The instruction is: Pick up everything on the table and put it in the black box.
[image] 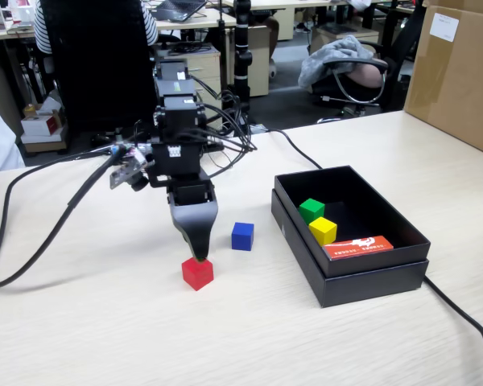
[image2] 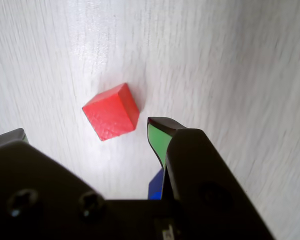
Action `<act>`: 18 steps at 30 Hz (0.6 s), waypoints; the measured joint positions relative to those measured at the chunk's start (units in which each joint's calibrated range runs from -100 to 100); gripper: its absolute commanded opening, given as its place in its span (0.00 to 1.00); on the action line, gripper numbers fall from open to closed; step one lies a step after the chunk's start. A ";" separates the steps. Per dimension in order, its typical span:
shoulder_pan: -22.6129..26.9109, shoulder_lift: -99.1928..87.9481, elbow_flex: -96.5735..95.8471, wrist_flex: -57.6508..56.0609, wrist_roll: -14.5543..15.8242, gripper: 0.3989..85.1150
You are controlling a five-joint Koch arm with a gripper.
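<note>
Fixed view, done: the green cube (image: 311, 209) and the yellow cube (image: 323, 230) lie inside the black box (image: 362, 281), touching each other, near the orange-red card (image: 358, 246).
Fixed view, left: the red cube (image: 197, 273) and the blue cube (image: 242, 236) are on the worktop (image: 88, 322), apart from each other and outside the box; the blue one is nearer to the box.
Fixed view, gripper: the gripper (image: 197, 251) points down, its tip just above the red cube; from here only one dark jaw shows.
Wrist view, cube: the red cube (image2: 111, 111) lies on the pale worktop (image2: 230, 65), turned at an angle, not held by anything.
Wrist view, gripper: the gripper (image2: 85, 132) is spread wide; one green-padded fingertip (image2: 159, 137) stands just beside the cube, the other jaw is far at the left edge. It holds nothing.
Wrist view, blue: a small blue patch (image2: 156, 186) shows behind the jaw, probably the blue cube.
Progress: by my judgement about half; two cubes are in, two remain, and the red cube seems to be the next one.
</note>
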 measured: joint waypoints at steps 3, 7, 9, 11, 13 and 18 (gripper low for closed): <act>0.00 4.79 1.92 -0.23 -0.10 0.53; 0.00 9.06 4.38 -0.31 -0.44 0.53; 0.00 11.13 4.75 -0.31 -0.49 0.47; 0.00 12.43 5.02 -0.31 -0.49 0.42; 0.00 14.24 6.48 -0.31 -0.49 0.38; 0.00 17.61 10.41 -1.55 -0.49 0.02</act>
